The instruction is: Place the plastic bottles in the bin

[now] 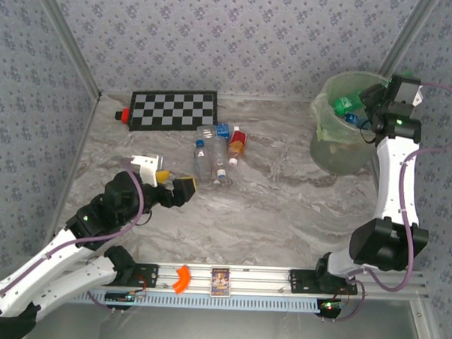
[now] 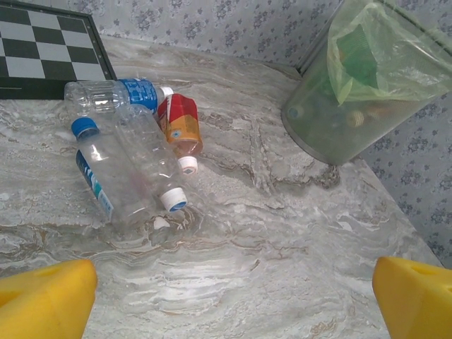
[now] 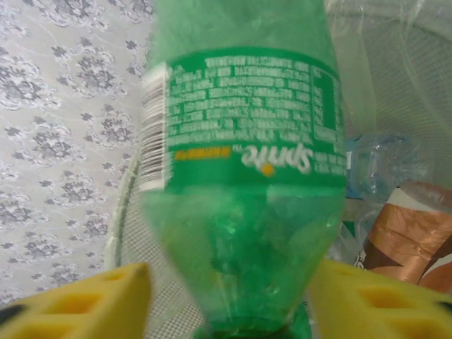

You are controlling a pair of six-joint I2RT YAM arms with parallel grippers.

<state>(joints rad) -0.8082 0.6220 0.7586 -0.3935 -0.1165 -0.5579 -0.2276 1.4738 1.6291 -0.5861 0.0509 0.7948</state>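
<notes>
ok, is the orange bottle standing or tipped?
Tipped: the orange bottle lies on its side on the table, beside the clear bottles.

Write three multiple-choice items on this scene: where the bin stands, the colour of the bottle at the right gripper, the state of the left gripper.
1. Where on the table does the bin stand? A) near left corner B) far right corner C) middle
2. What colour is the bottle at the right gripper? A) green B) orange C) clear
3. How is the left gripper? A) shut on a bottle B) shut, empty C) open, empty
Key: 1 B: it stands at the table's far edge, right side. 2 A: body and label are green. 3 C: its fingers stand wide apart, nothing between.
</notes>
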